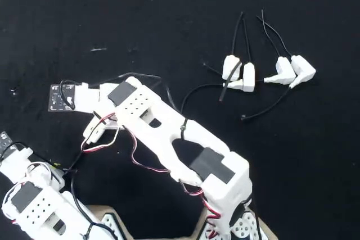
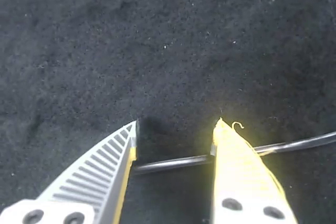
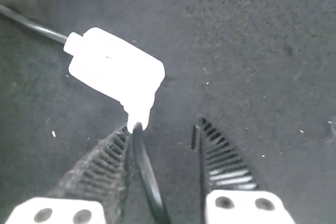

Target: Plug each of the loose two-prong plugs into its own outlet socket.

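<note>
Right pincer [image 3: 165, 124] and left pincer [image 2: 177, 121] gape open; white blocky plug [image 3: 115, 72] trails black cord [image 3: 31, 25].

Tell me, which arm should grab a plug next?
Probably the right. A white plug lies just off the open jaws of the right gripper. The left gripper has a black cable between its jaws.

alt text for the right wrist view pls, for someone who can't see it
A white plug lies on black cloth just ahead of the right gripper, whose jaws are open. The plug's narrow end sits at one fingertip, and a black cable runs back inside the gripper's opening.
</note>
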Robot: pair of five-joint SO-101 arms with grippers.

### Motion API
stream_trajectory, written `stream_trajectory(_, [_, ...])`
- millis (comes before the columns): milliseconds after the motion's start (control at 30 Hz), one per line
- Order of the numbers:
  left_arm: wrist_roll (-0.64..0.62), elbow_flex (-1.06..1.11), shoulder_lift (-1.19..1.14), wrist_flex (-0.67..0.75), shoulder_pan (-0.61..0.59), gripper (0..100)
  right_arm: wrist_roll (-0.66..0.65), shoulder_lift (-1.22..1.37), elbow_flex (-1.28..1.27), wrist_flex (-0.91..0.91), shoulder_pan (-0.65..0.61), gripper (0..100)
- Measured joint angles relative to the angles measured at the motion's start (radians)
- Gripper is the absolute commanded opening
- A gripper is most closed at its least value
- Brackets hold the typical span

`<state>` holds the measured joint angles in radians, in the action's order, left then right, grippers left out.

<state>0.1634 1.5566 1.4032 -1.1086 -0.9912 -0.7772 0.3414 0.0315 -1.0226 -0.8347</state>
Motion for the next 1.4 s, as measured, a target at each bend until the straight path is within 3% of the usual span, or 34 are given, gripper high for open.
stream_trajectory(100, [0.0,0.0,0.0,0.0,0.0,24,0.0,0.0,0.0,0.005,0.0,0.9])
stream_trajectory(400, [0.0,0.0,0.0,0.0,0.0,24,0.104,0.097,0.104,0.006,-0.006,15.8])
stream_trajectory(733, [0.0,0.0,0.0,0.0,0.0,24,0.13,0.121,0.141,-0.003,-0.006,16.3])
stream_trajectory(1067, [0.0,0.0,0.0,0.0,0.0,24,0.242,0.121,0.342,-0.281,-0.006,16.4])
stream_trajectory(1400, [0.0,0.0,0.0,0.0,0.0,24,0.417,0.25,0.534,-0.348,-0.026,16.3])
